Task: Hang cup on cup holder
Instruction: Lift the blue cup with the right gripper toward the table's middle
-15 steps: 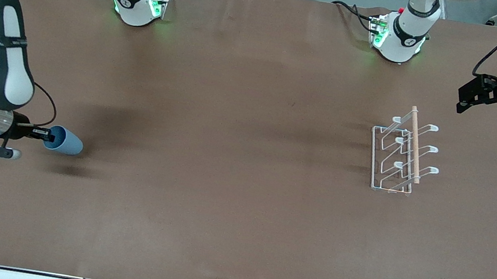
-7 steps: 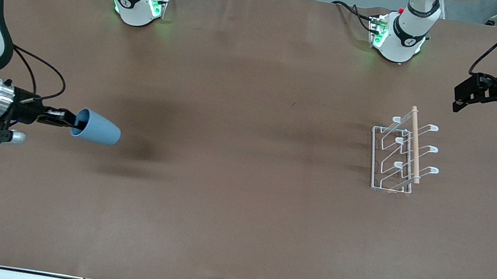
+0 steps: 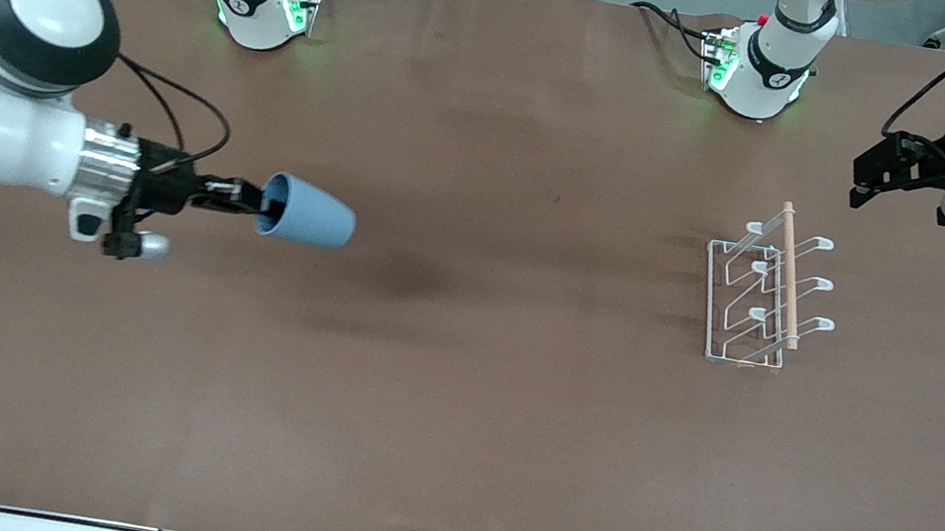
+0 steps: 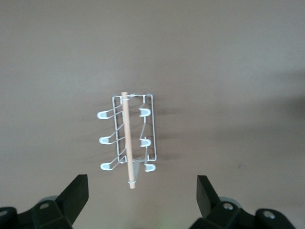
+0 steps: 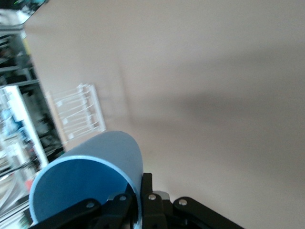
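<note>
The cup (image 3: 307, 210) is already lifted: the right gripper (image 3: 255, 200) pinches its rim and holds it on its side in the air, over the table's middle part toward the right arm's end. The cup holder (image 3: 764, 290) stands well apart, at the left arm's end, with all prongs bare, so I judge the carrying and hanging remain. The left gripper (image 3: 865, 179) waits above the holder, jaws wide and holding nothing. The left wrist view shows the prongs in two rows; the right wrist view shows one finger inside the cup's rim.
</note>
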